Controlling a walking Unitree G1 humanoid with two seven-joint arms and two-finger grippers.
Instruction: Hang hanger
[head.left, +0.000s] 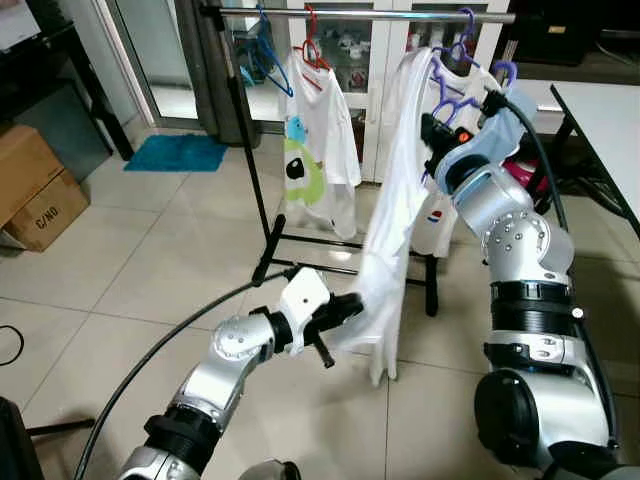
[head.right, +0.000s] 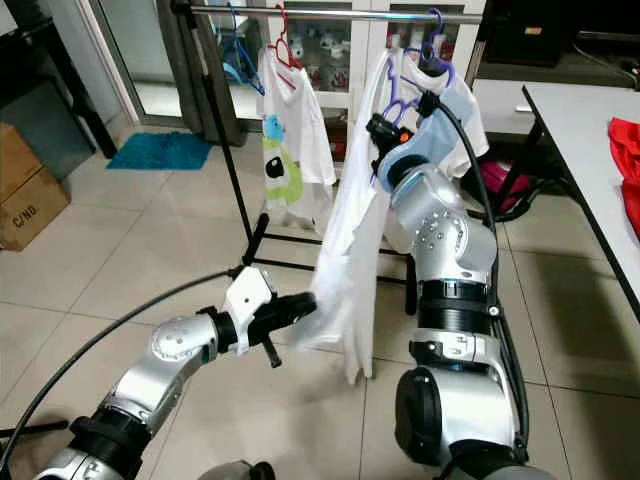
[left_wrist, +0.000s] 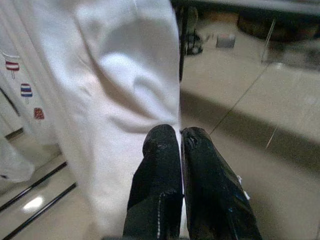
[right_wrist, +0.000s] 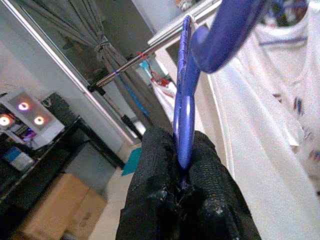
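- Your right gripper (right_wrist: 184, 175), raised just below the rail (head.left: 360, 14), has its fingers pinched on the purple hanger (right_wrist: 186, 95).
- Your left gripper (left_wrist: 181, 150) is pressed together, pinching the hem of the white shirt (head.left: 390, 240) draped from that hanger.

So the thing carrying everything here is a clothes rack (head.left: 262, 190), black upright post with a silver rail (head.left: 360, 14) across the top. Its black base bars sit on a beige tiled floor (head.left: 160, 270). Hanging off the rail: a blue hanger (head.left: 262, 55) near the post end, then a red hanger (head.left: 313, 48) with a white tee with a cartoon print (head.left: 318, 160), then a purple hanger (head.left: 462, 40) with another white shirt. On the floor: a teal mat (head.left: 177, 153) and cardboard boxes (head.left: 35, 190) at the left.
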